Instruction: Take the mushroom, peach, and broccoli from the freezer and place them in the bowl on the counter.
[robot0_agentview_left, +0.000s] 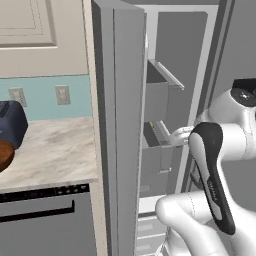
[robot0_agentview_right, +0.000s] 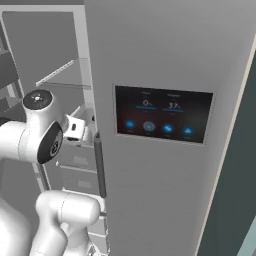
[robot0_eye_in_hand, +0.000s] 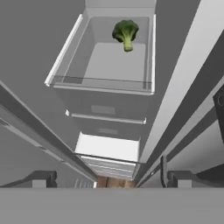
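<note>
Reddish-brown and glossy, the round wooden-looking bowl (robot0_agentview_left: 4, 155) sits at the left edge of the beige marbled stone counter (robot0_agentview_left: 55, 150), just beside the dark blue-grey toaster (robot0_agentview_left: 11, 124). To its right stands the open door of the tall grey freezer (robot0_agentview_left: 117, 125), with grey door bins behind it.

Through the hand camera, the small dark green bumpy broccoli (robot0_eye_in_hand: 126, 33) lies in a clear-walled shelf tray (robot0_eye_in_hand: 65, 57), close to the tray's far wall and nearer its right rim. From the two-finger gripper (robot0_eye_in_hand: 109, 178) it lies straight ahead and well apart, slightly right of centre. Its lighter stalk points back toward the jaws, so its long axis runs roughly along the line of approach. The jaws stand spread wide and hold nothing.

The left base view gives the bowl and counter that the hand view lacks; the hand view alone gives the broccoli. The right base view adds the wider grey door with its dark dispenser panel (robot0_agentview_right: 162, 117).
</note>
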